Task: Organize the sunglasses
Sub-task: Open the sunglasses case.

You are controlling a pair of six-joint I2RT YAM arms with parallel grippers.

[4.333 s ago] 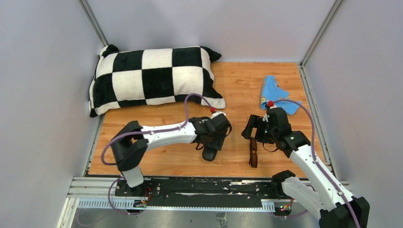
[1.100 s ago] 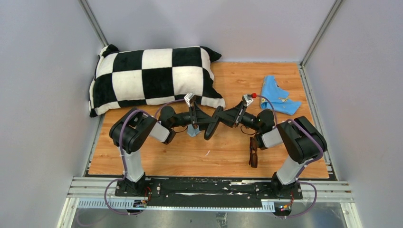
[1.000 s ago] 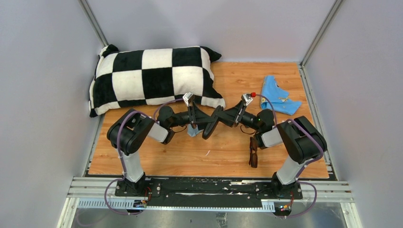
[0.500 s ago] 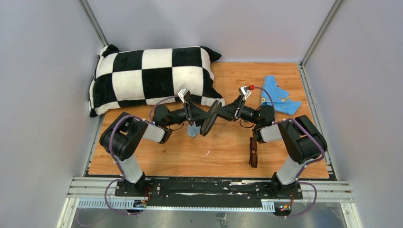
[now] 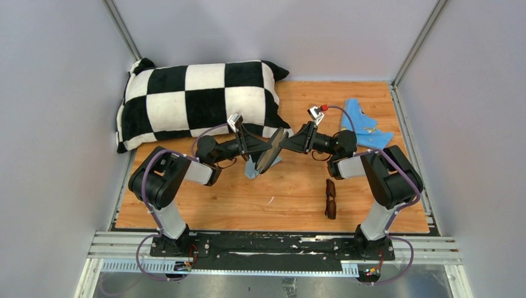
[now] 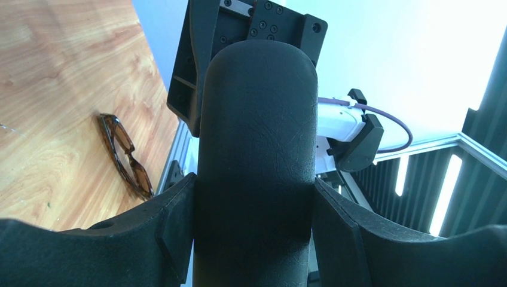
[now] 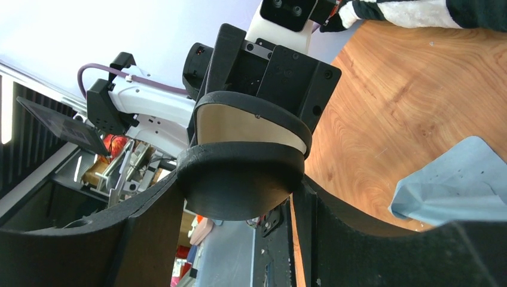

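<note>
Left gripper and right gripper each clamp the black hinged case aloft, I judge to spread it open. Sunglasses lie apart on the table, front right.

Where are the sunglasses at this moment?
In the top view, the sunglasses lie flat on the table, near its front edge on the right side, just left of the right arm.

We see a pillow checked in black and white, a table of orange-brown wood grain, dark brown sunglasses with brownish tinted lenses, a black glasses case lined in tan, a grey-blue cloth, a bright blue cloth, and pale lilac-grey walls.
</note>
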